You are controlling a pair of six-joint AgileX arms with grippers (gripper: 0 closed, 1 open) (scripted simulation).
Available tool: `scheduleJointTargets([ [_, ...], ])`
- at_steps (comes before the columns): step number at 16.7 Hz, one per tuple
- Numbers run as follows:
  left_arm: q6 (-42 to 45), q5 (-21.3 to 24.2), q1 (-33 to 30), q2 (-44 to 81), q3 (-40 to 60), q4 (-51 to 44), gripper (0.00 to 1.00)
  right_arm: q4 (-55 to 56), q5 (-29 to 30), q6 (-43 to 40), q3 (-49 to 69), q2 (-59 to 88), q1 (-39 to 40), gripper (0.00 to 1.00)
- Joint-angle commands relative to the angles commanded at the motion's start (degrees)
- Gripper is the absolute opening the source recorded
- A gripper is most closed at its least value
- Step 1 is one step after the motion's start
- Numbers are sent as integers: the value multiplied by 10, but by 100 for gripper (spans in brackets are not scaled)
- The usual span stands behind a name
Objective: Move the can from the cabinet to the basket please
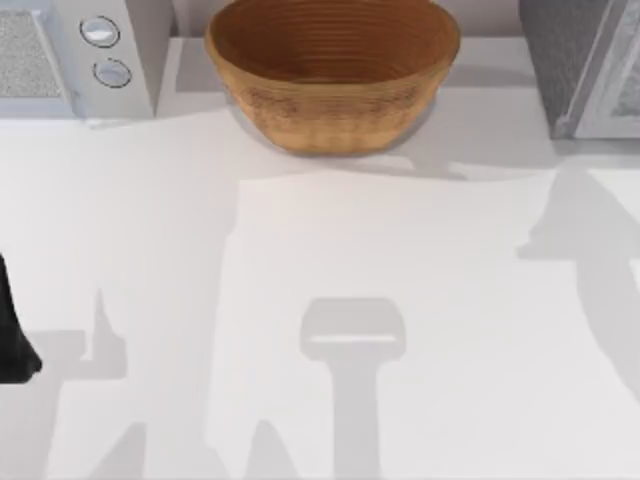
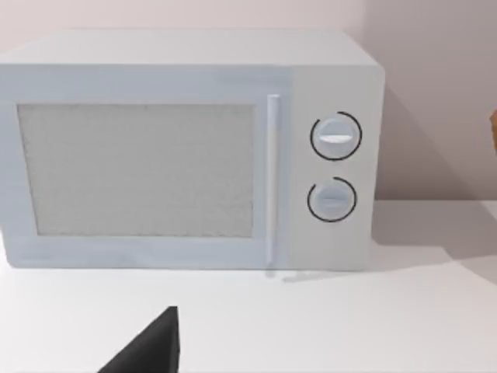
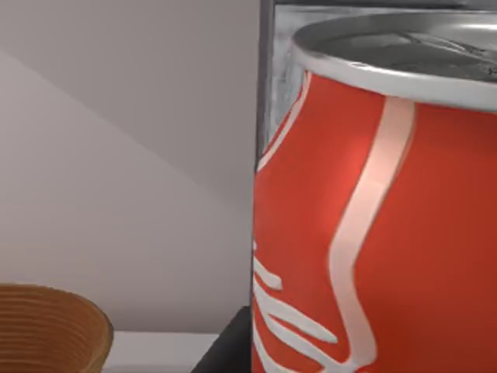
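The can (image 3: 373, 225) sits right up against the right wrist camera, upright, its silver top and red side with white script very close, so it lies at the right gripper; whether the fingers clamp it I cannot tell. Behind it stands the grey cabinet (image 3: 268, 93), which the top view places at the table's far right (image 1: 575, 60). The basket (image 1: 332, 72) rests at the far middle of the table (image 1: 300, 300). The left arm (image 1: 12, 330) is parked at the left edge, facing the white microwave (image 2: 186, 148) with 2 knobs.
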Motion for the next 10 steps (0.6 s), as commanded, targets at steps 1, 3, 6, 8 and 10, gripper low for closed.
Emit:
scheduleJointTargets([
  [1,0,0,0,0,0,0,100,23,-24,0,-70,-41,-24,0],
  [3,0,0,0,0,0,0,100,67,-73,-1,-204,-121,-71,0],
  [6,0,0,0,0,0,0,100,130,-141,-1,-379,-233,-137,0],
  [8,0,0,0,0,0,0,100,166,-181,-2,-468,-297,-175,0],
  [10,0,0,0,0,0,0,100,195,-213,-3,-532,-350,-207,0],
])
